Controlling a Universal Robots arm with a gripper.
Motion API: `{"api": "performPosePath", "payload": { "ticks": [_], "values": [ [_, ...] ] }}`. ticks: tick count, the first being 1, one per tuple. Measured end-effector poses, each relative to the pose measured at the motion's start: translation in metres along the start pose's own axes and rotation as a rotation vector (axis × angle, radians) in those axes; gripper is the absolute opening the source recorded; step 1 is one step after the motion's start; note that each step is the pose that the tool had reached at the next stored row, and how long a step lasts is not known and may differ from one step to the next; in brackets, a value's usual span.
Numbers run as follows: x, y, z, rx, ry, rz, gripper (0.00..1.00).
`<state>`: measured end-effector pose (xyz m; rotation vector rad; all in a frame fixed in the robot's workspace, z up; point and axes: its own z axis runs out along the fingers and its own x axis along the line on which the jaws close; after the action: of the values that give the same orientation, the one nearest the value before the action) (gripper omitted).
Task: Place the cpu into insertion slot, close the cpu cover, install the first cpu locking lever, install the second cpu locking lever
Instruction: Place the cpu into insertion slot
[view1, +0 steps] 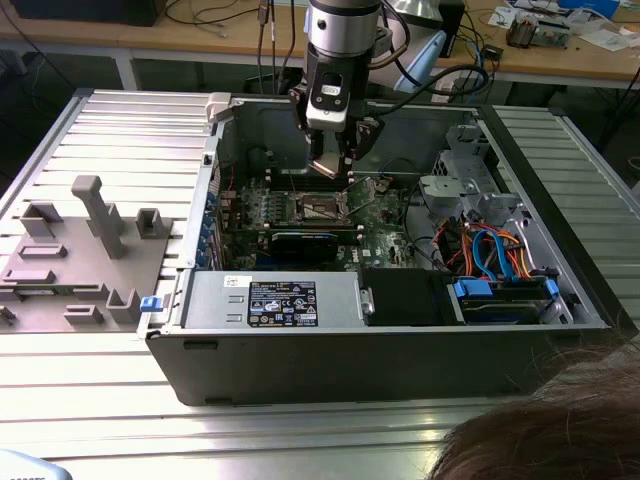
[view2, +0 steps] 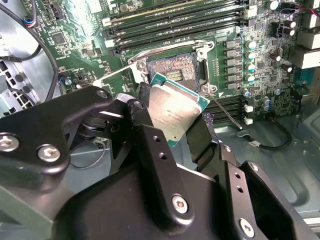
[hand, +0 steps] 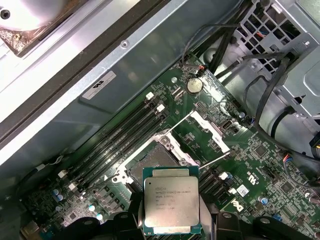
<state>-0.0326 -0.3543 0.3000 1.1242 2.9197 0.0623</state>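
The black, blocky metal fingers (view2: 145, 122) are clamped on two opposite edges of the cpu (view2: 175, 107), a flat square chip with a dull, brushed silver lid on a thin green base whose rim shows all round. In the exterior view the gripper (view1: 335, 165) hangs inside an open grey steel computer case (view1: 400, 350), over the middle of the green circuit board (view1: 385, 240). The chip is held up off the board, not seated. Beneath and just beyond it in the first wrist view lies the insertion slot (hand: 152, 162), a dark square socket with a finely grained bed of contacts and a silvery rim, uncovered. The cpu cover (hand: 210, 130), a thin bright metal frame with a square window, stands swung open at the socket's far edge. A thin wire lever (hand: 215, 159) slants up free beside it. Long narrow black memory slots (hand: 120, 132) run in parallel rows along the socket, and a round shiny coin cell (hand: 194, 85) sits farther off. Ribbed aluminium table panels (view1: 130, 130) surround the case.
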Motion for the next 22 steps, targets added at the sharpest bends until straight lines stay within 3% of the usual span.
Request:
{"api": "performPosePath", "payload": {
  "ticks": [22],
  "values": [
    [0.0, 0.0, 0.001, 0.0004, -0.0023, 0.044, 0.54]
  ]
}}
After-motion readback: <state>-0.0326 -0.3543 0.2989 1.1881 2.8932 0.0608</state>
